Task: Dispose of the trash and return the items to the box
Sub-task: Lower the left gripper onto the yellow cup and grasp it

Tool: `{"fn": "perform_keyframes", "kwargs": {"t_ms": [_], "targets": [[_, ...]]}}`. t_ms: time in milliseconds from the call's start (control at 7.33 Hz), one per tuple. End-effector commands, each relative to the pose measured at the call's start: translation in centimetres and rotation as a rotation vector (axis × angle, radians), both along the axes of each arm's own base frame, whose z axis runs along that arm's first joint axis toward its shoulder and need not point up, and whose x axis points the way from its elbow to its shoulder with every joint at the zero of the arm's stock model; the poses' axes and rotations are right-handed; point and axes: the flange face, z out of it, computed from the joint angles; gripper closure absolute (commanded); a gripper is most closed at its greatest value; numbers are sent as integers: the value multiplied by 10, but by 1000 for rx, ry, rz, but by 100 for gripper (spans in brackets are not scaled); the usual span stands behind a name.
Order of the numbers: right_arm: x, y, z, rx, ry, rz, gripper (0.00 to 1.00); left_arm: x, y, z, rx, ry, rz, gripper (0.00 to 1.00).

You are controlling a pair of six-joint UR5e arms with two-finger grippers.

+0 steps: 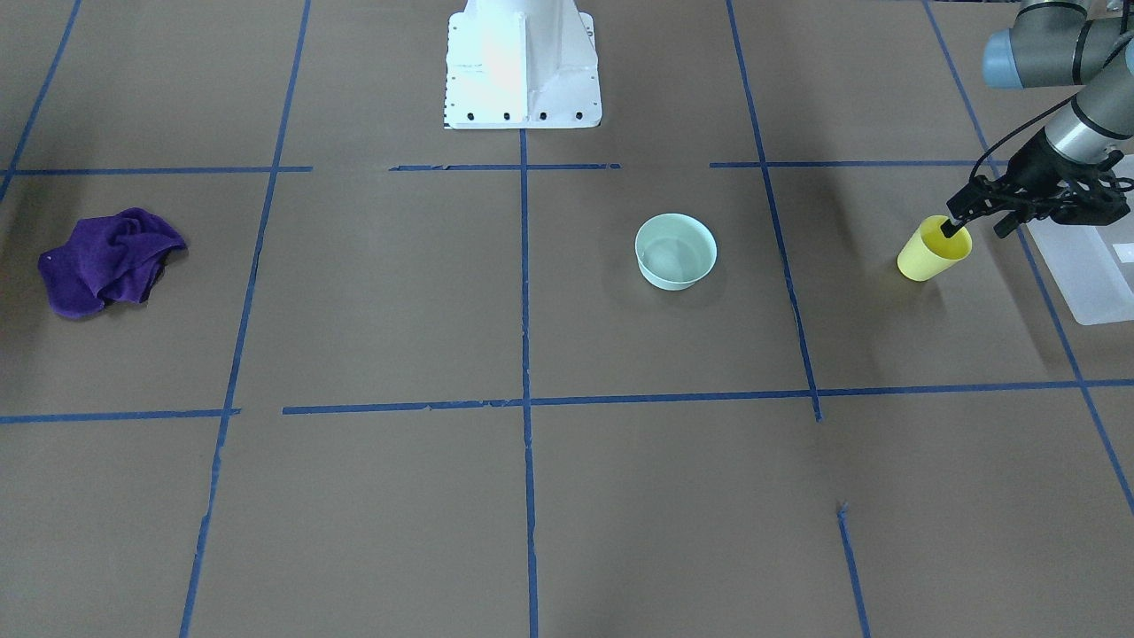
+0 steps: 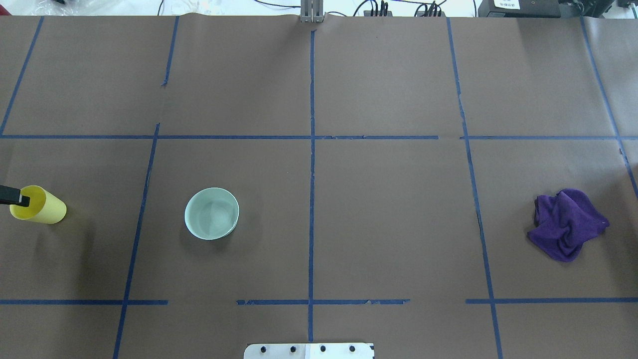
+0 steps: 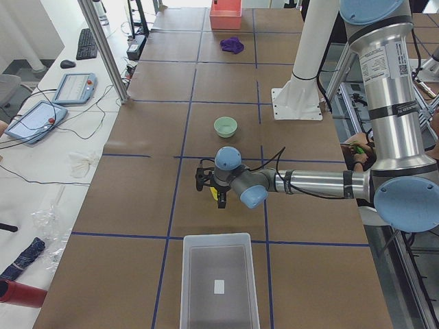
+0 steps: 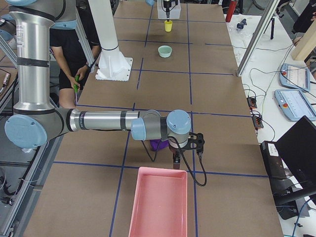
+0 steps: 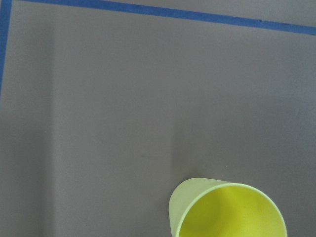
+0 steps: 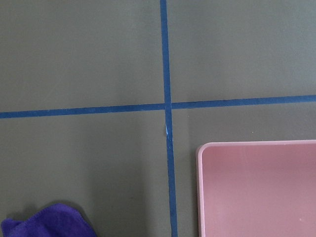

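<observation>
The yellow cup (image 1: 930,255) stands on the table, near the box (image 1: 1094,270). My left gripper (image 1: 951,229) is open at its rim, one finger inside the cup. The cup also shows in the overhead view (image 2: 42,207), the left wrist view (image 5: 227,210) and the exterior left view (image 3: 221,199), where the box (image 3: 219,284) stands close by and holds nothing I can see. My right gripper (image 4: 175,159) hangs between the purple cloth (image 4: 158,145) and the pink tray (image 4: 158,205). It is open.
A pale green bowl (image 1: 675,251) stands right of the table's centre in the front-facing view. A crumpled purple cloth (image 1: 106,261) lies at the far left there. The white robot base (image 1: 523,62) is at the top. The right wrist view shows the pink tray's corner (image 6: 256,190).
</observation>
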Motion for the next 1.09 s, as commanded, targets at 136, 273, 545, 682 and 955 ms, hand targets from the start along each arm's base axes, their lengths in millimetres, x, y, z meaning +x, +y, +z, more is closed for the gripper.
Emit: {"fn": "perform_keyframes", "kwargs": {"t_ms": [136,273,545,682,955], "targets": [[0,-1,-1,3,1,0,0,6,0,4,2,-3,8,9],[0,-1,-1,3,2,0,0,13,0,4,3,-4,19,10],[0,-2,-2,5,-1,0,0,15,-5,5,11,-11,13,23],[0,-2,-2,5,-1,0,0,15,-5,5,11,-12,12,42],[0,-2,-2,5,-1,0,0,15,-7,6,21,-28,-4,78]]}}
